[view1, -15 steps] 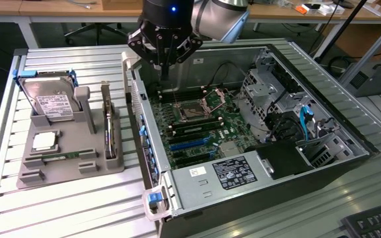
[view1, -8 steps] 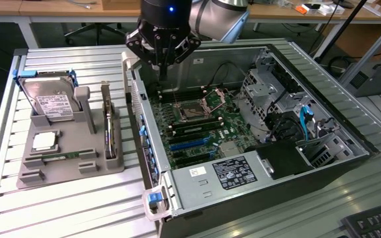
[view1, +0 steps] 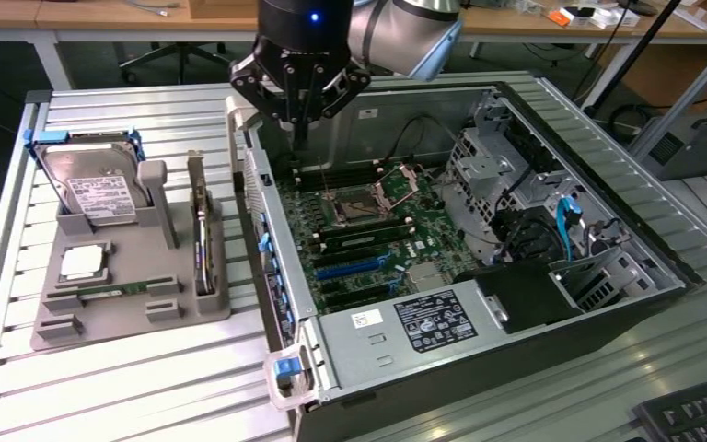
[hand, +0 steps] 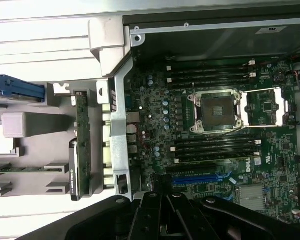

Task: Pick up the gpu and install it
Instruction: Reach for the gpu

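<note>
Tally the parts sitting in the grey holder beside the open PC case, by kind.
hard drive: 1
CPU: 1
RAM stick: 1
gpu: 1
Total: 4

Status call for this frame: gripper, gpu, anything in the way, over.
Gripper shut, empty, over open case. Gpu on edge in gray holder, untouched. Hard drive stands alongside, apart.
</note>
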Tool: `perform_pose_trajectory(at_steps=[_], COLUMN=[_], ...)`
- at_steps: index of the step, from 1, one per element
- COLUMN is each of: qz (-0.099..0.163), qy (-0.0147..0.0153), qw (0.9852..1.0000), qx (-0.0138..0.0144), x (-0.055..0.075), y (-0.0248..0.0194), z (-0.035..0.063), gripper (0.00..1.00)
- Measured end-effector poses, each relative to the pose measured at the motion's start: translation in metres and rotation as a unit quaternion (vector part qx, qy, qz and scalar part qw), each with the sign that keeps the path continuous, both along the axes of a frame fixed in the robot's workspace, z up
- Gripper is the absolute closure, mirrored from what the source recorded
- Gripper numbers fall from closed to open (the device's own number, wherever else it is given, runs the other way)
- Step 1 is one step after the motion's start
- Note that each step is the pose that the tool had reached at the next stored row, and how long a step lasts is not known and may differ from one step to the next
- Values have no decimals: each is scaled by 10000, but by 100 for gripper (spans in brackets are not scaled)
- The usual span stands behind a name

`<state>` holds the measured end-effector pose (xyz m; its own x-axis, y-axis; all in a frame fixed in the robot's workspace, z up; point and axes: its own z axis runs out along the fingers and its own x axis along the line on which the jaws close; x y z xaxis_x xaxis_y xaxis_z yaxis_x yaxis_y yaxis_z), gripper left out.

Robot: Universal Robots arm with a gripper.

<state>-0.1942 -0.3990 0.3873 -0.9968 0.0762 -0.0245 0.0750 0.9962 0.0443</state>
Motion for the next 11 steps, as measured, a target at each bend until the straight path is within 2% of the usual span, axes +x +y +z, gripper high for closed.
perform_pose_trajectory(at_steps=[11], qz=[0], qy=[0], qw=[10000], qx=[0], x=[-66], y=[0], z=[-2], gripper=[90])
